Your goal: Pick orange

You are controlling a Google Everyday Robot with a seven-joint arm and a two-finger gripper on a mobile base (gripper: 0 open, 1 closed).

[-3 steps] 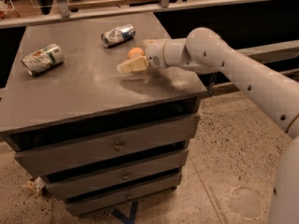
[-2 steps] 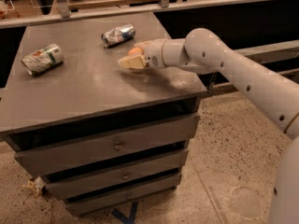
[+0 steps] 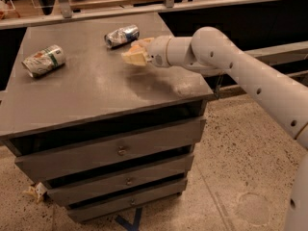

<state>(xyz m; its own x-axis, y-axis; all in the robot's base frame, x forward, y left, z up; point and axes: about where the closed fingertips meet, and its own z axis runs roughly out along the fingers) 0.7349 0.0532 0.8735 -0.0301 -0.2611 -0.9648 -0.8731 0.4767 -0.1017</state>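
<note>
My gripper (image 3: pixel 135 54) hangs over the grey cabinet top (image 3: pixel 91 85), at its back right, just in front of the crushed silver-blue can (image 3: pixel 121 35). Its pale fingers (image 3: pixel 133 58) are closed around the orange (image 3: pixel 139 45), a small pale-orange round fruit mostly hidden between them. The gripper and fruit are lifted a little above the surface and cast a shadow on it. The white arm (image 3: pixel 226 61) reaches in from the right.
A crushed white-green can (image 3: pixel 44 60) lies at the cabinet's back left. The cabinet has three drawers (image 3: pixel 120 150) below. A rail and shelf (image 3: pixel 163 4) run behind it. A speckled floor lies to the right.
The gripper has risen and moved slightly back toward the silver-blue can, with the orange in it. Both cans are where they were.
</note>
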